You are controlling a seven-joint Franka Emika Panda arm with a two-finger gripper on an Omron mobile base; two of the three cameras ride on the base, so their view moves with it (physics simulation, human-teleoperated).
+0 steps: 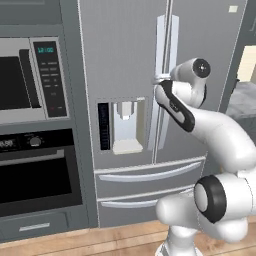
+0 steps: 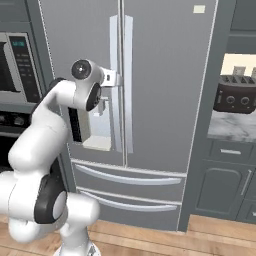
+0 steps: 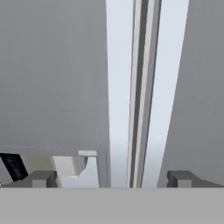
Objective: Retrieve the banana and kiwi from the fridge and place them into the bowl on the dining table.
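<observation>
- I have the hand [image 3: 111,178] up against the fridge [image 1: 125,60], right at the seam between its two upper doors; in the hand view its two dark fingertips [image 3: 41,178] stand wide apart, one either side of the pair of pale vertical door handles [image 3: 119,87], and they grip nothing yet
- In the left base view the hand [image 1: 161,79] sits at the handles about level with the top of the water dispenser [image 1: 125,125]; whether a finger already touches a handle I cannot tell
- Both fridge doors are shut and both lower drawers [image 1: 150,172] are closed; so the banana and the kiwi, if they are in there, are hidden behind the steel
- My reading of progress: this is the very start; the door is not yet opened, no fruit is fetched, and the bowl and the dining table lie somewhere outside these views; opening, two pick-ups and two drops into the bowl all remain
- Further out: the microwave [image 1: 20,82] and the dark wall oven [image 1: 37,170] stand left of the fridge; a toaster [image 2: 235,97] sits on the counter to its right
- Writing: the microwave shows a small lit display [image 1: 46,49], reading 12:00; a pale sticker [image 2: 199,9] near the top of the right door is unreadable; I see no brand
</observation>
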